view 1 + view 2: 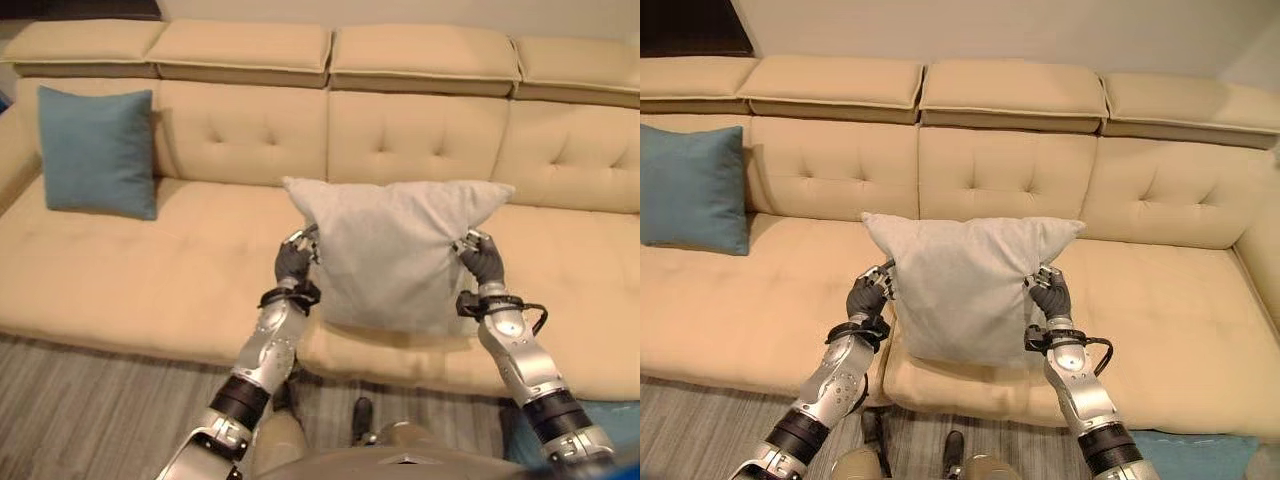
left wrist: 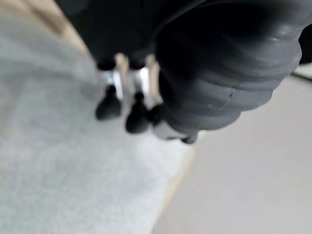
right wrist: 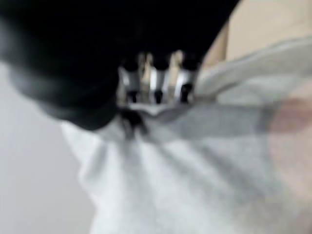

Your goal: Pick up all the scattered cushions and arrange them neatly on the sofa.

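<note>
Held upright over the front edge of the tufted beige fabric sofa (image 1: 120,280), the square pale-grey fabric cushion (image 1: 395,255) is pinched at opposite side edges by the left hand (image 1: 295,258) and right hand (image 1: 480,257), the backrest directly behind it.

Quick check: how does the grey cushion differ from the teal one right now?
The grey cushion is pale grey and held at its two sides by the left hand and right hand over the middle of the sofa. The teal cushion is free of any hand, leaning upright against the backrest at the sofa's left end. The grey one is near the seat's front edge, the teal one far back. Both are square and plain.
</note>
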